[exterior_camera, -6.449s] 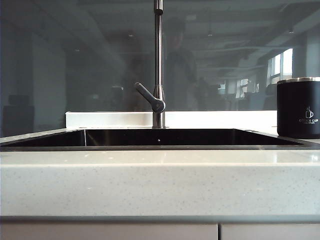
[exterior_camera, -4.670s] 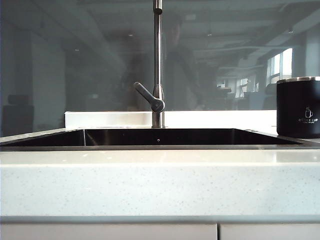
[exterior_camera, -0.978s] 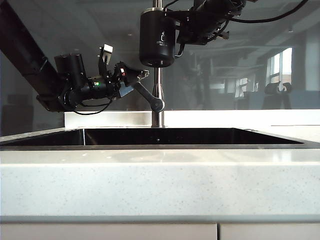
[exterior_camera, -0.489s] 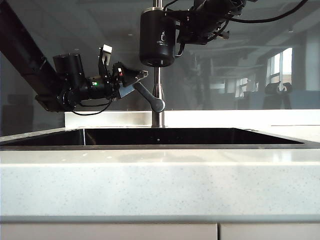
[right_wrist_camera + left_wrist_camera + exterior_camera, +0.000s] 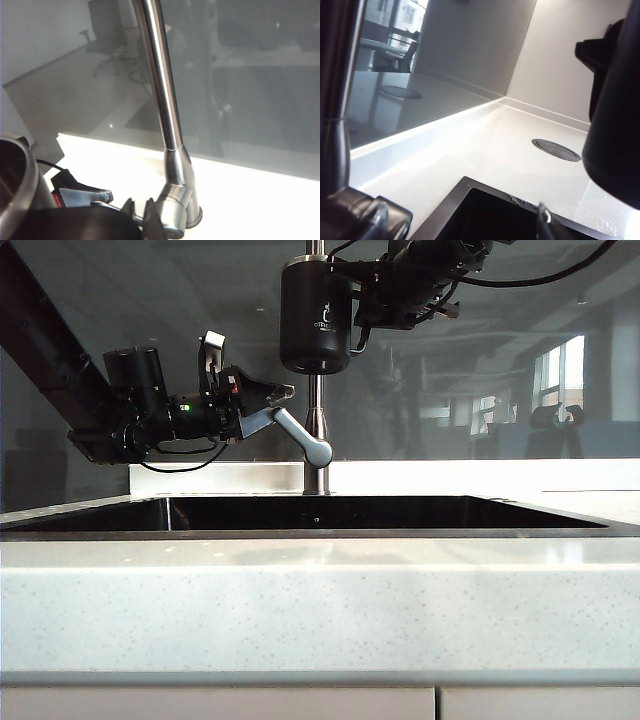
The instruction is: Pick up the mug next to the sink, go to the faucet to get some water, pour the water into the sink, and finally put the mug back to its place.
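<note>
Since the earlier exterior frames, the short angled lever handle point(image 5: 300, 436) of the tall brushed-steel faucet pipe point(image 5: 317, 420) has swung slightly, its knuckle now a touch lower and further right, and the left gripper point(image 5: 262, 405) has followed it with its wrist turned. That gripper sits left of centre, its fingers straddling the lever's free end; they stand fairly wide, and whether they actually pinch the lever I cannot tell.

Upper centre, the black cylindrical mug with a silver rim and white cup logo point(image 5: 315, 315) hangs upright over the wide dark recessed sink point(image 5: 380, 514), directly before the pipe. The right gripper point(image 5: 362, 302) reaches in from the upper right with its fingers clamped on the mug at its handle side.

Judging by this, the step in hand is opening the tap to fill the mug. Doing it well probably means moving the lever gently through its arc, while the right arm keeps the mug level beneath the outlet, which lies out of frame. The pale stone bench point(image 5: 320, 600) carries nothing else visible.
</note>
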